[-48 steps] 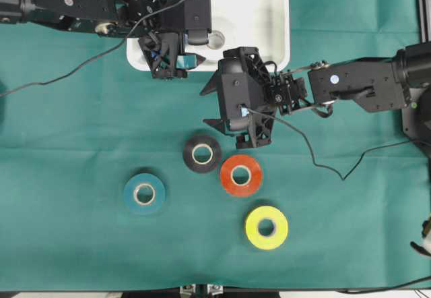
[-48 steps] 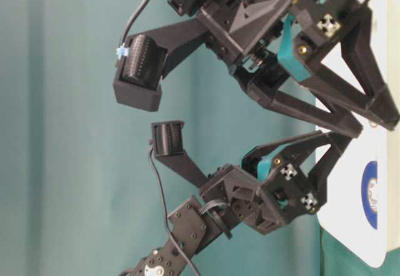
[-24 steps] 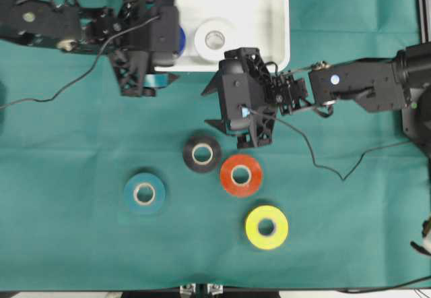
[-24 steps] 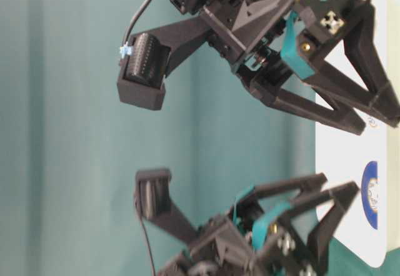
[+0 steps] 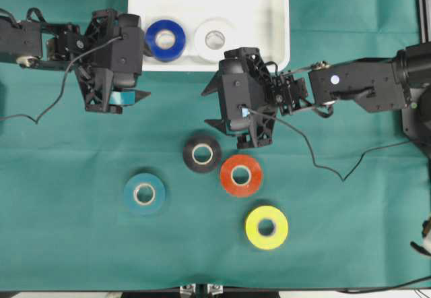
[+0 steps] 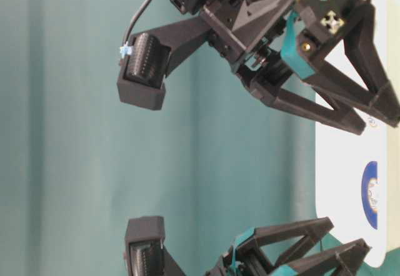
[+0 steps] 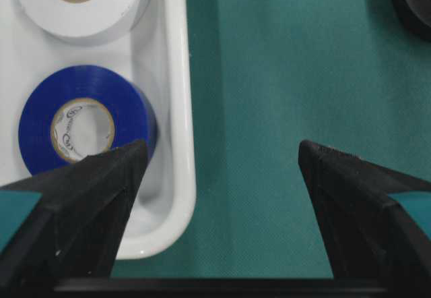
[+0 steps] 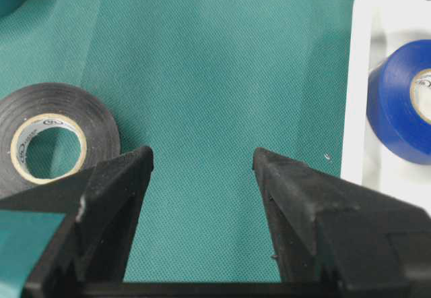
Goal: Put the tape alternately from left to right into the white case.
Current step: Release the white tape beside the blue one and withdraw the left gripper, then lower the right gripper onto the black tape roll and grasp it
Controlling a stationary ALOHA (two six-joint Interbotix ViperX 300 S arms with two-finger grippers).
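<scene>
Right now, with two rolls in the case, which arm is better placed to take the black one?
Right: its open hand hovers close beside the black roll; the left hand sits farther off.

A green cloth (image 5: 67, 244) covers the table and fills nearly the whole overhead frame. Its weave shows fine and even in both wrist views, with soft shadows and no hard glare. Along the bottom edge of the overhead frame runs a thin dark strip (image 5: 101, 294) beyond the cloth. In the table-level view the cloth (image 6: 62, 132) lies in broad faint folds across the left side.
</scene>
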